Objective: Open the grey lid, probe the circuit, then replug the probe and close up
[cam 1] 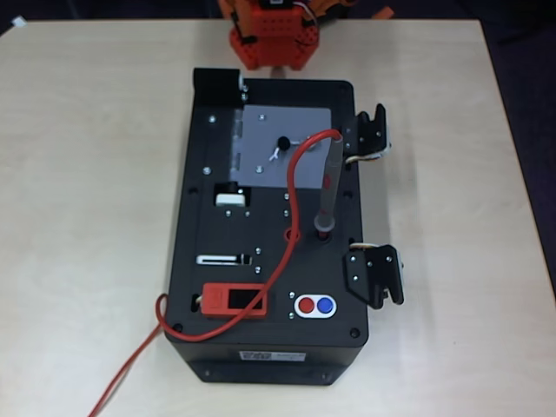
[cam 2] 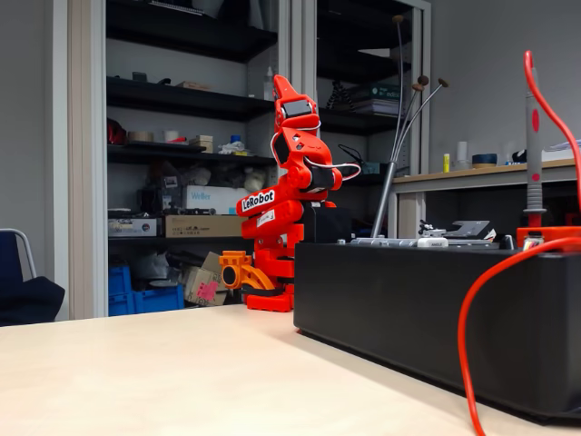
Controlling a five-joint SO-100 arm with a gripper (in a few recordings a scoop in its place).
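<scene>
One black box point(cam 1: 269, 347) sits mid-worktop point(cam 1: 87, 174) in the overhead view, with the orange-red arm point(cam 1: 271, 35) folded up at its 12 o'clock edge. In the fixed view the arm point(cam 2: 286, 191) stands tucked upright behind the box, its gripper point(cam 2: 283, 91) pointing up and touching nothing; whether the jaws are parted or closed I cannot tell.

On the box top, the grey lid point(cam 1: 287, 143) lies flat and closed toward 12 o'clock, its small black knob point(cam 1: 283, 142) near the middle. The probe point(cam 1: 328, 187) stands plugged into a socket just at the lid's 4 o'clock side. Its red wire point(cam 1: 291, 187) arcs over the lid's corner, runs down toward 7 o'clock past the red display module point(cam 1: 233, 301), and trails off the box onto the worktop. A red-and-blue button pair point(cam 1: 315, 306) sits at the module's 3 o'clock.
</scene>
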